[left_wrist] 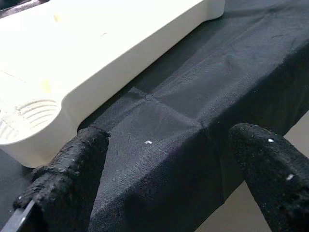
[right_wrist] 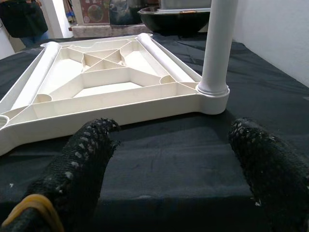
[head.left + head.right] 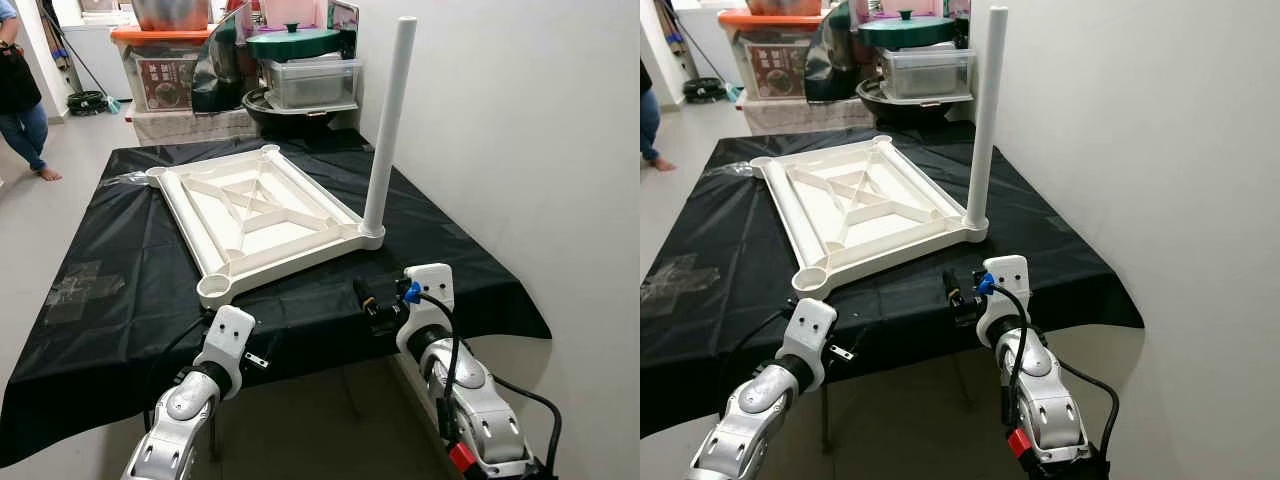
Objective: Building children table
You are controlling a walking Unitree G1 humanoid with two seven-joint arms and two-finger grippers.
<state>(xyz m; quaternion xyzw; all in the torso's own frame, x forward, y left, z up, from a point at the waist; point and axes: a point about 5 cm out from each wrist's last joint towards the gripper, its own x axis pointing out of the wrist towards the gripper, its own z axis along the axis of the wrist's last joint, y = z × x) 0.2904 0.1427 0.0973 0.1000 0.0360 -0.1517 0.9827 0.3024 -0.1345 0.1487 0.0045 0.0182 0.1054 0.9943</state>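
White tabletop (image 3: pixel 255 215) upside down, one leg (image 3: pixel 388 125) upright; both grippers (image 1: pixel 169 179) (image 2: pixel 174 164) wide open, empty.

White tabletop (image 3: pixel 255 215) lies upside down with one leg (image 3: pixel 388 125) upright.

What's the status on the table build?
Both hands open: left hand and right hand at the near edge. Tabletop upside down on black cloth, one leg fitted, near-left socket empty. Nothing blocking.
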